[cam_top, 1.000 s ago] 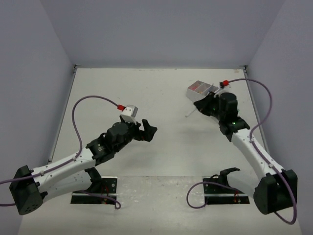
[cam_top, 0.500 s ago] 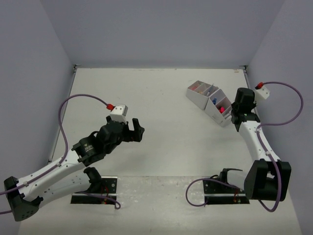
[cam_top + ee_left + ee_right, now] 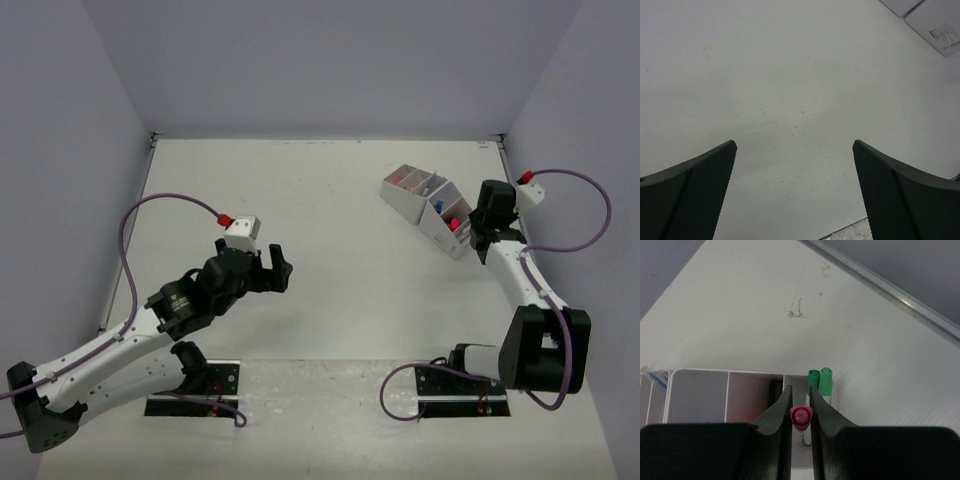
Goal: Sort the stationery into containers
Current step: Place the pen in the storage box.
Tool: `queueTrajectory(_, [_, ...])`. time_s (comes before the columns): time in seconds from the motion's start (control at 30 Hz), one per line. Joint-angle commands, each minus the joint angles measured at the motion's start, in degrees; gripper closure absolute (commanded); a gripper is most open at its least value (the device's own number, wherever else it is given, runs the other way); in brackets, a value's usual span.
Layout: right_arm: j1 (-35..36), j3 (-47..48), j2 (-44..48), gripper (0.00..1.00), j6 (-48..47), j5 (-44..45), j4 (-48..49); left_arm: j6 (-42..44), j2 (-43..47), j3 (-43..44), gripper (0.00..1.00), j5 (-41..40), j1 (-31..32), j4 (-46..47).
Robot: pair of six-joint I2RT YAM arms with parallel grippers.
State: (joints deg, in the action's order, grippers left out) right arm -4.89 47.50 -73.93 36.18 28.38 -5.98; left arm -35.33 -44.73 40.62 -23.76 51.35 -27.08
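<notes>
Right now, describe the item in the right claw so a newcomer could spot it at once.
Find the white organizer at the table's far right, then its nearest end compartment. There the right claw pinches a pen seen end-on; its pink cap sets it apart from the two green-capped pens beside it.

Worktop: a flat, pale top (image 3: 330, 200) with a wall on the left, the right and the far side.
Far right: a white organizer (image 3: 404, 203) with open boxes sits on it, turned at a slant, near the right wall.
Near edge: a left black plate (image 3: 195, 400) and a right black plate (image 3: 450, 406) lie well apart.
Marks: small dark scuffs (image 3: 799, 307) show past the organizer.
</notes>
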Motion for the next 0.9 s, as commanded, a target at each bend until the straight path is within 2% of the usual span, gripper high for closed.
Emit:
queueTrajectory(0.0, [0.0, -0.8, -1.1, 0.84, 1.9, -2.9, 2.7, 1.0, 1.0, 2.3, 0.00, -0.8, 0.0, -0.8])
queueTrajectory(0.03, [0.0, -0.7, -1.0, 0.83, 1.9, -3.5, 2.6, 1.0, 1.0, 2.5, 0.00, -0.9, 0.0, -0.8])
queueTrajectory(0.07, [0.0, -0.8, -0.5, 0.72, 1.6, -4.4, 2.3, 1.0, 0.3, 2.7, 0.00, -1.1, 0.0, -0.9])
queueTrajectory(0.13, [0.0, -0.7, -0.1, 0.57, 1.2, -4.9, 1.5, 1.0, -1.4, 3.2, 0.00, -1.6, 0.0, -1.0])
queueTrajectory(0.2, [0.0, 0.2, 0.2, 0.49, 1.1, -4.5, 0.3, 0.6, -2.8, 3.7, 0.00, -1.8, 0.0, -0.8])
queueTrajectory(0.33, [0.0, 2.0, 1.8, 0.45, 0.7, -4.8, -2.2, -0.1, -4.9, 5.0, 0.00, -3.1, -0.1, -1.0])
queueTrajectory(0.47, [0.5, 3.5, 7.0, 0.41, 0.1, -7.1, -4.4, -3.4, -10.4, 7.6, 0.00, -9.3, -0.4, -3.7])
queueTrajectory(0.53, [1.4, 4.0, 9.8, 0.34, -1.3, -8.9, -6.3, -5.5, -14.8, 8.9, 0.00, -11.2, -1.5, -5.0])
queueTrajectory(0.6, [5.0, 5.3, 16.4, 0.21, -4.8, -9.5, -9.7, -6.5, -17.9, 10.7, 0.00, -11.5, -3.4, -3.9])
queueTrajectory(0.67, [10.4, 5.7, 22.4, 0.02, -7.3, -9.1, -11.0, -6.1, -20.6, 11.9, 0.00, -9.6, -7.0, -1.0])
queueTrajectory(0.77, [14.1, 5.4, 29.2, 0.01, -10.9, -16.2, -13.2, -3.8, -23.5, 15.0, 0.00, -7.5, -13.6, 1.2])
queueTrajectory(0.87, [17.1, 6.5, 35.3, 0.01, -13.0, -21.7, -18.0, -2.1, -25.1, 20.9, 0.00, -10.6, -18.1, -0.9])
